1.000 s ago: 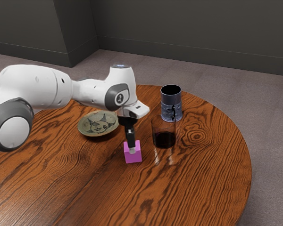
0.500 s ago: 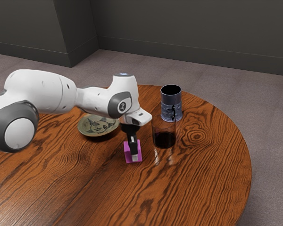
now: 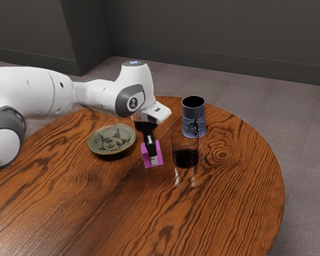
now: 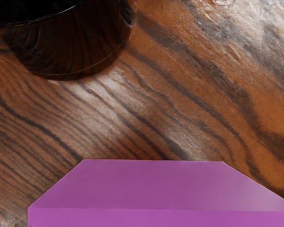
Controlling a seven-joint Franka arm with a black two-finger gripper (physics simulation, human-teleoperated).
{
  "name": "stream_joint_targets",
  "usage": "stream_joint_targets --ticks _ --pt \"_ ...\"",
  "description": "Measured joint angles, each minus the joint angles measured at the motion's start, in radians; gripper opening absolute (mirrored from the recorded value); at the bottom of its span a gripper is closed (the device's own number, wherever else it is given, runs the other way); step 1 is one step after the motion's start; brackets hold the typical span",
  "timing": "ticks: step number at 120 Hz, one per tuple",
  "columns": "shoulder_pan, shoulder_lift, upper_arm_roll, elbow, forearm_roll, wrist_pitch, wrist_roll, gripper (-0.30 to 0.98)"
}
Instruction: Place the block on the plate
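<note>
My gripper (image 3: pixel 153 156) points down in the exterior view, shut on the pink-purple block (image 3: pixel 145 155). One finger lies across the block's near face; the far finger is hidden behind it. The block hangs a little above the table, to the exterior view's right of the plate (image 3: pixel 111 141). That plate is a shallow greenish dish with a dark drawing, and nothing lies on it. In the wrist view the block (image 4: pixel 151 187) looms large at the lower edge, held under my hand.
A dark transparent glass (image 3: pixel 185 156) stands close beside the block, on the exterior view's right; the wrist view shows the glass (image 4: pixel 75 47) too. Behind it is a blue-grey mug (image 3: pixel 193 113). All stand on a round wooden table (image 3: pixel 224 208).
In the exterior view my gripper first came down over the block, then rose with the block held, lifting it off the table. The plate, glass and mug have stayed put.
</note>
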Motion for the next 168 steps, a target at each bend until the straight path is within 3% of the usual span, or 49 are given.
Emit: stream_joint_targets --ticks 34,61,88,127,168 --pt "0.004 -0.235 0.009 -0.029 0.033 -0.079 -0.027 0.25" --pt "0.016 -0.255 0.253 -0.026 0.034 -0.144 0.001 0.24" --pt "0.035 -0.233 0.393 -0.020 -0.001 -0.168 0.064 0.24" --pt "0.075 0.006 0.337 0.185 -0.059 -0.182 0.125 0.24" --pt "0.091 0.130 0.263 0.261 -0.066 -0.191 0.134 0.24"
